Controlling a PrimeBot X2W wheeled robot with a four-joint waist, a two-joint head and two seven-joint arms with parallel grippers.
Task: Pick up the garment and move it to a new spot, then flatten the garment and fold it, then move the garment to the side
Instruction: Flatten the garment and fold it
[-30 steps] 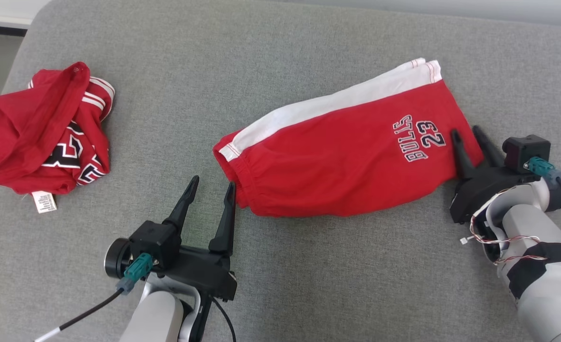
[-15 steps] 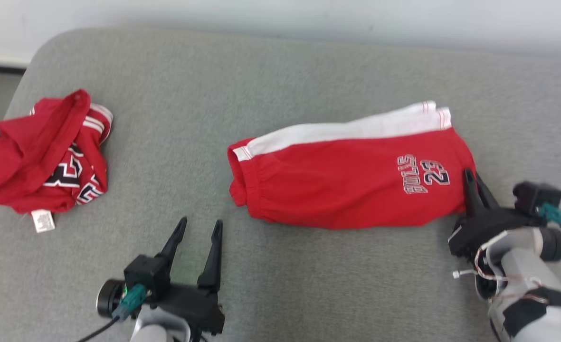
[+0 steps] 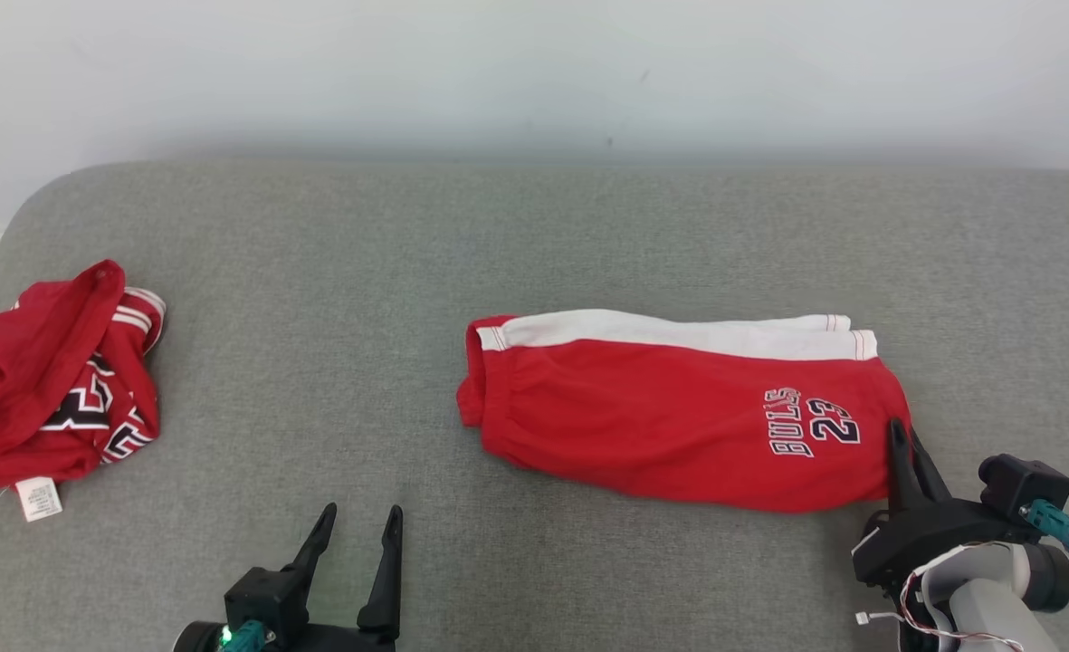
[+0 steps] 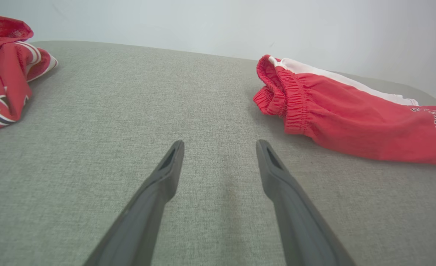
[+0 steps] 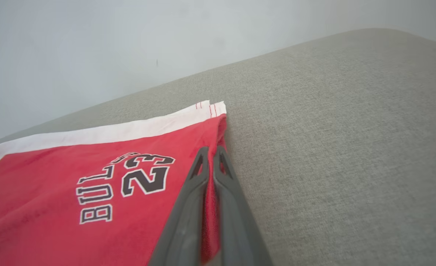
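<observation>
Red shorts (image 3: 670,426) with a white side stripe and "BULLS 23" print lie folded flat on the grey cushion (image 3: 534,235), waistband to the left. My right gripper (image 3: 903,439) is shut on the hem edge at their near right corner; in the right wrist view red cloth (image 5: 74,177) shows pinched between its closed fingers (image 5: 211,151). My left gripper (image 3: 362,512) stands open near the front edge, apart from the waistband (image 4: 284,92), with bare cushion between its fingers (image 4: 220,144).
A crumpled red jersey (image 3: 45,380) with a white tag lies at the cushion's far left, also seen as the jersey (image 4: 3,74) in the left wrist view. A pale wall (image 3: 534,72) runs behind the cushion. Bare grey fabric separates jersey and shorts.
The head camera has tilted up and back. My right gripper has shut on the hem and drawn that end nearer, turning the shorts level. My left gripper has pulled away from the waistband, still open.
</observation>
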